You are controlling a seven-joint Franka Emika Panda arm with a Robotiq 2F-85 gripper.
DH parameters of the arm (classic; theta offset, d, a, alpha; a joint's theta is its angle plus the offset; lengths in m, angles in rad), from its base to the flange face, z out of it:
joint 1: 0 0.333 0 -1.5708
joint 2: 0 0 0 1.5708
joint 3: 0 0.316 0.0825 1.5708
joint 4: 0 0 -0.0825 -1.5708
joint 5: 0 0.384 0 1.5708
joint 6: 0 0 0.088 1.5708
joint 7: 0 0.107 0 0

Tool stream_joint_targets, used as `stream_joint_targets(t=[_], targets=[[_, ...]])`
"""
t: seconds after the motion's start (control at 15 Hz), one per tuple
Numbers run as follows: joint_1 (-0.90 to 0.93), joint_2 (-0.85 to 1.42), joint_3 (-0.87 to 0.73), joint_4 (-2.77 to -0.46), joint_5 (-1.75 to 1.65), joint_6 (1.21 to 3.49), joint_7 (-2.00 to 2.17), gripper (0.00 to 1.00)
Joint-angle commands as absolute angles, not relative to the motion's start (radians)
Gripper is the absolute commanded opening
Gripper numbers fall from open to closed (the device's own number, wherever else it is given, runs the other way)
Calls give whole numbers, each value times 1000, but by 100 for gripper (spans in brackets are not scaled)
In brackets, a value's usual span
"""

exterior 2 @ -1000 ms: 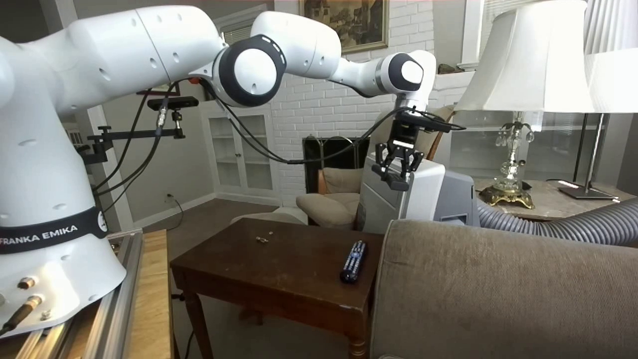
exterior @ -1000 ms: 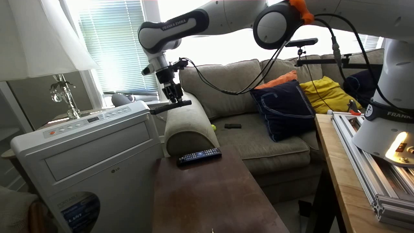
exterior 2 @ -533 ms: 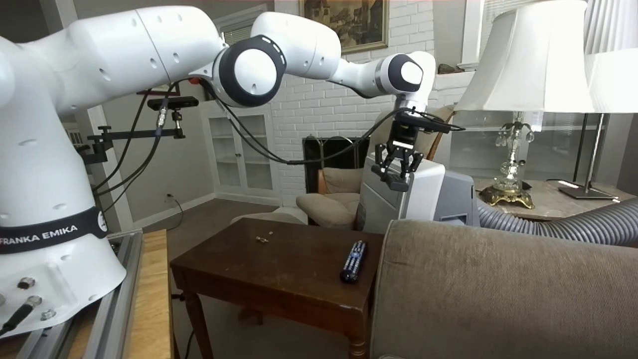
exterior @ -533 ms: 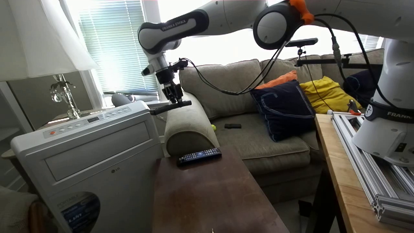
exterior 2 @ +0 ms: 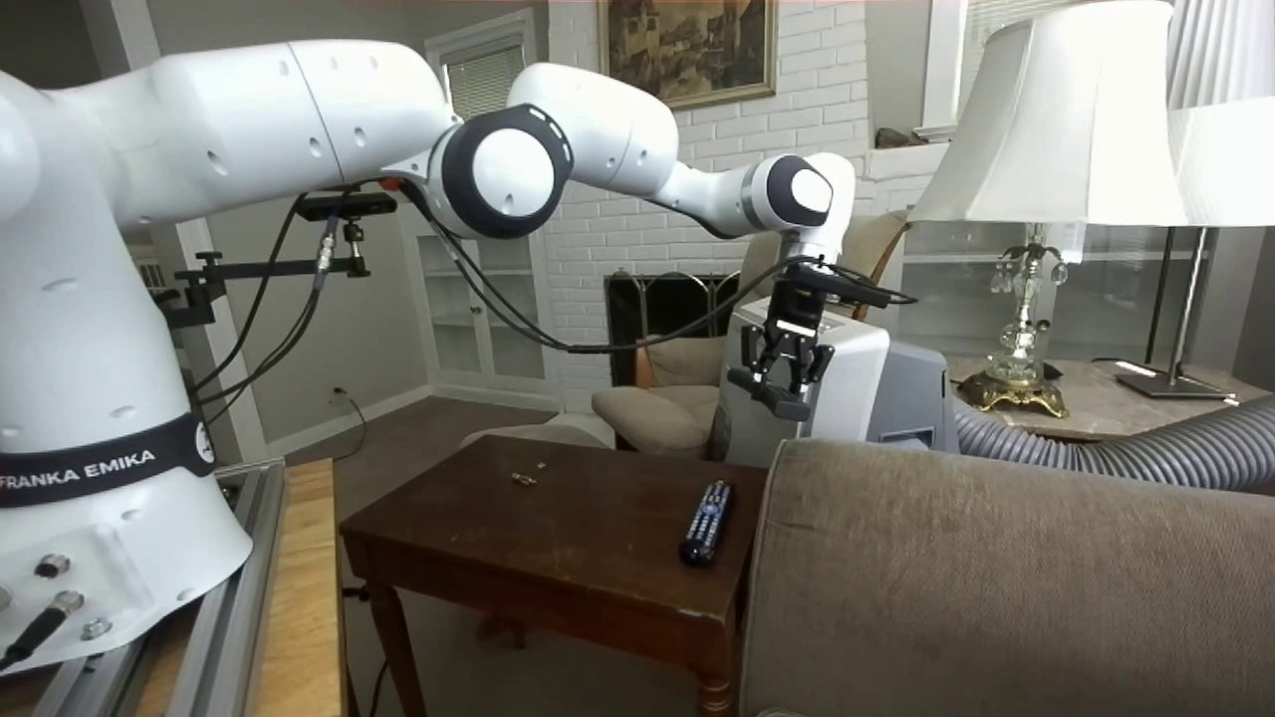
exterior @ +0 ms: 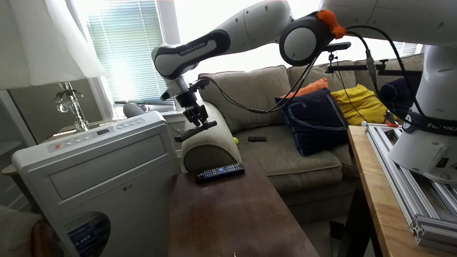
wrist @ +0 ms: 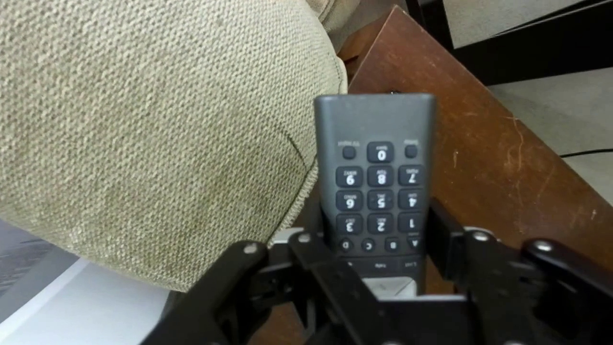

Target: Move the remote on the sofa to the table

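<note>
The sofa (wrist: 167,134) fills the upper left of the wrist view, the reddish-brown table (wrist: 483,158) the right. Right of centre, the gripper (wrist: 377,223) clasps the remote (wrist: 380,187) between its fingers (wrist: 444,235), one along each long side; the keypad end juts past them.

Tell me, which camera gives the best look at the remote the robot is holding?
The wrist view: the remote shows large and face-on, its number keys readable though upside down; the tool hides its bottom part. In both exterior views it is just a slim dark bar under the tool, keys not readable.
</note>
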State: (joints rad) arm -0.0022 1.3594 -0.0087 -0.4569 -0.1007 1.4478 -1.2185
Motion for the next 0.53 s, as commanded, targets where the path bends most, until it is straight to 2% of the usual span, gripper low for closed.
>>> stream_joint_targets(t=[0.0, 0.33, 0.4, 0.47], targets=[[-14, 1359, 1, -436, -108, 1398, -1303, 28], [-21, 1363, -5, -442, -104, 1423, -1306, 28], [-24, 1363, -5, -442, -103, 1423, -1310, 53], [-24, 1364, -5, -441, -103, 1423, -1310, 53]])
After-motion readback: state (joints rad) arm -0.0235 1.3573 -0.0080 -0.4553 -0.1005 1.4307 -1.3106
